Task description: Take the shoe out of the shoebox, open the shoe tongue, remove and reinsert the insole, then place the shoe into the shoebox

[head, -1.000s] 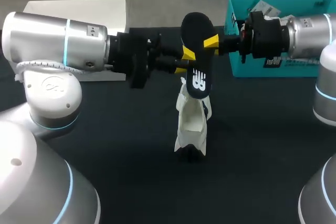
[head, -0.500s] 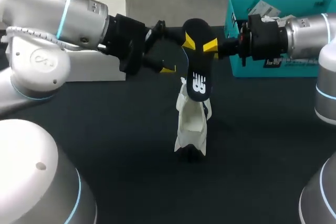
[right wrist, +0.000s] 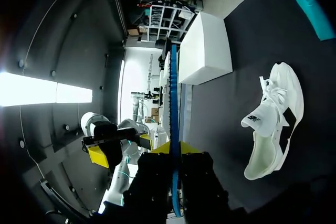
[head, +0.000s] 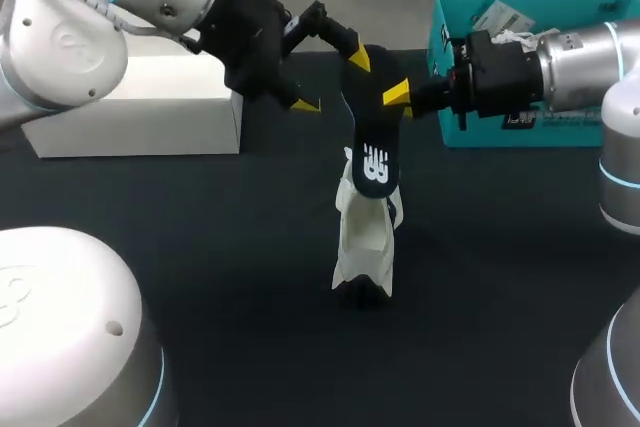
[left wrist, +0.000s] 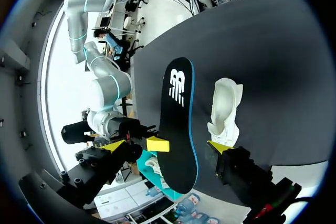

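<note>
Two grippers at the insole [head: 372, 137], which is held roughly flat above the shoe [head: 365, 237] and, judging by the left wrist view, clear of it.

1. Right gripper [right wrist: 176, 148]: clamped on the insole's two flat faces, near the broad end farthest from the shoe. Only support at present.
2. Left gripper [left wrist: 165, 146]: spread wide, one finger to each side of the same broad end, no contact visible.
3. Shoe: white, upright on the table [head: 200, 277], tongue pulled out, opening exposed. Shoebox [head: 480, 135] beyond the shoe to the right; white box [head: 140, 117] beyond it to the left.

Handling, by judgement:
- Treat the insole as very light, thin and pliable. Expect droop or curl at the unsupported printed end, directly over the shoe.
- Grip across the thickness, pads flat on both faces. Avoid edge pinches: likely to buckle the foam and slip.
- Keep clamping force low: enough for a sheet of this weight, with less risk of a lasting crease.
- For reinsertion, take hold nearer mid-length or add the second gripper, to stiffen the leading end on entry.
- Treat the shoe as light and soft-walled, likely to slide on the table under a push. Pin it at the heel collar or sole edge before pressing the insole in.
</note>
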`<state>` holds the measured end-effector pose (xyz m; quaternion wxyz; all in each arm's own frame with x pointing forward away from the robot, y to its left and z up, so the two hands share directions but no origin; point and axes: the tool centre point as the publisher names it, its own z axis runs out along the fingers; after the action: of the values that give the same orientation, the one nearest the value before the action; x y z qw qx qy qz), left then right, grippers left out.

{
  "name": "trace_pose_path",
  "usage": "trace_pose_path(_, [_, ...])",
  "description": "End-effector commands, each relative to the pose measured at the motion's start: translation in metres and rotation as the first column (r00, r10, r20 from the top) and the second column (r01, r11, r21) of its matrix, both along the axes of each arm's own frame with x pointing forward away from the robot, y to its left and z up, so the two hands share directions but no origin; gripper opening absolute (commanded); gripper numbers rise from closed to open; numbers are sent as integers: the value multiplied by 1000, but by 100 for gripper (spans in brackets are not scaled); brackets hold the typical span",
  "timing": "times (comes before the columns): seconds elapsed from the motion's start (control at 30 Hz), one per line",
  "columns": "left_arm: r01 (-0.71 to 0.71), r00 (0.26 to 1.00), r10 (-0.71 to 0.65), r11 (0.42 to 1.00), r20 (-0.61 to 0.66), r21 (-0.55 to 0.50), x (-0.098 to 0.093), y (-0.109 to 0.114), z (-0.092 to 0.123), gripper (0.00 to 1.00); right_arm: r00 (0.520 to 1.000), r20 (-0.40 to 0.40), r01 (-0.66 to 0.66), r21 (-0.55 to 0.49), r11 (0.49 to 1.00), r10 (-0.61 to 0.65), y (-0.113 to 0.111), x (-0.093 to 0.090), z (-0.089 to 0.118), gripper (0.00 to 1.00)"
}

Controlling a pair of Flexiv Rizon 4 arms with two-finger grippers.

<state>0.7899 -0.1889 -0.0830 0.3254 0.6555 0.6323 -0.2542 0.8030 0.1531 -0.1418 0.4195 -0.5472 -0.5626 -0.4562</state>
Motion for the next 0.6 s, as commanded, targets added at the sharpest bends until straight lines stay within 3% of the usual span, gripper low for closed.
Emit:
trace_pose_path(0.03, [-19, 1000, 18, 972, 7, 235, 4, -4, 8, 100, 1000, 0, 4, -1, 1000, -4, 3, -1, -2, 0])
trace_pose_path(0.37, [-42, 999, 48, 913, -4, 407, 9, -3, 16, 100, 1000, -8, -2, -11, 1000, 1, 5, -2, -5, 0])
trace_pose_path(0.6, [-39, 998, 59, 831, -18, 555, 8, -5, 25, 100, 1000, -27, -14, -42, 999, 13, 8, -3, -8, 0])
